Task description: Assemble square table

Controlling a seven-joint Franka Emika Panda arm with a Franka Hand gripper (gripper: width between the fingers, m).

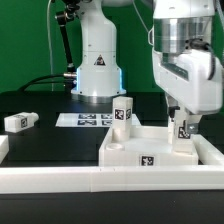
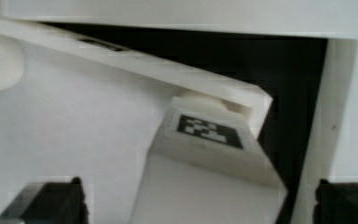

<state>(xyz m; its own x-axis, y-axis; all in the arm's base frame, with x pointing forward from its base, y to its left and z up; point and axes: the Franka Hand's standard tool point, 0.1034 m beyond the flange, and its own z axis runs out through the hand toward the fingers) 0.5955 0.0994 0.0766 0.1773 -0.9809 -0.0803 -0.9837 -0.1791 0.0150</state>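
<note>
Gripper (image 1: pixel 181 113) sits right over the leg (image 1: pixel 182 130), which stands straight up in the table top (image 1: pixel 130 150) corner, exterior view's right. Jaws are wide, not holding it (wrist view shows gaps both sides). 2nd leg (image 1: pixel 122 110) is up too. Spare leg (image 1: pixel 20 121) lies on the black table (image 1: pixel 45 105), well apart, w/ lots of room.

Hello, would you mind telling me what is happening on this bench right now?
The robot arm is putting a small white square table together. Its pincer stands open right over a leg that is upright in the table top's corner on the exterior view's right. A second leg stands upright in another corner. A third leg lies loose on the black table, at the exterior view's left.
</note>
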